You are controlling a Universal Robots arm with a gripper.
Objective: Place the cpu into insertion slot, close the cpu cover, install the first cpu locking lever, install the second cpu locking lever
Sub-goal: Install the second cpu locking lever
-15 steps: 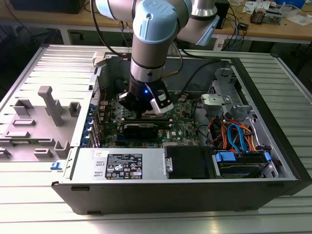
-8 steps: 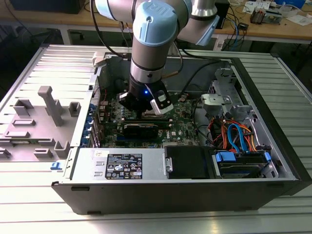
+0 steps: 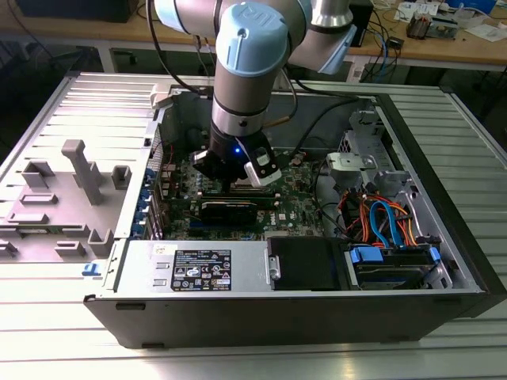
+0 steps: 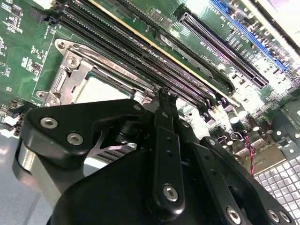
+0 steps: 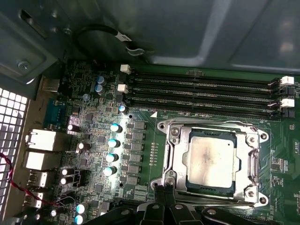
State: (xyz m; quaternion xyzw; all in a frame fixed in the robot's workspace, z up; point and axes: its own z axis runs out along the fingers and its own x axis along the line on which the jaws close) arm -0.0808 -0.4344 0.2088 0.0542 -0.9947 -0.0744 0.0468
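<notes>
The arm [image 3: 253,63] comes down steeply from above into the open computer case [image 3: 317,309], its pale blue wrist joint nearly vertical over the green motherboard [image 3: 293,207]. The gripper [image 3: 236,180] hangs at the end of it, low over the board, just beside the long black memory slots [image 5: 201,91].

In the first wrist view the insertion slot [image 5: 171,154] lies on the board just beside those memory slots, with its metal rim bolted at the corners. The cpu [image 5: 211,159] sits flat inside the insertion slot, its silver-grey top facing up and smudged. The cpu cover [image 5: 255,159] lies down flat around the cpu, so that the chip shows through its square window. The fingertips [image 5: 165,193] stand at the edge of the insertion slot, at the side away from the memory slots, and look pressed together with no gap between them; nothing is clamped in them.

In the second wrist view the gripper [image 4: 165,96] points its narrow black tip at the edge of the insertion slot [image 4: 70,70], close against the metal frame, and whether it touches the frame I cannot tell. The cpu [image 4: 101,89] shows as a pale patch inside the frame, partly hidden behind the gripper's black body.
</notes>
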